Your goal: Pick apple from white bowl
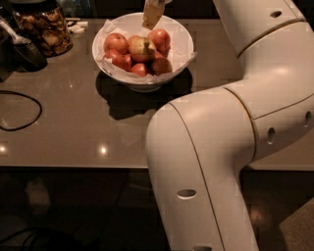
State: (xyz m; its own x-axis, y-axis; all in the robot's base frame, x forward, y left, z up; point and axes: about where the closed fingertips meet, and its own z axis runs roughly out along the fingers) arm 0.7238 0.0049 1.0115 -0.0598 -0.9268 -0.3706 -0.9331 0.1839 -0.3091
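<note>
The gripper [152, 14] hangs over the far rim of the white bowl [144, 82], above the fruit; whether it is open or closed cannot be told. The apple [142, 49], yellower than the redder apples [116, 42] around it, lies near the bowl's middle. A glass jar [43, 30] of brown snacks stands far left, a black cable [22, 115] loops on the grey table [73, 132], and the white arm [221, 147] fills the near right.

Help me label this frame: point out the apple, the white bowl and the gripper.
apple [142, 49], camera view, its yellowish top.
white bowl [147, 83], camera view, front outer wall.
gripper [150, 22], camera view, its tip above the bowl's far rim.
</note>
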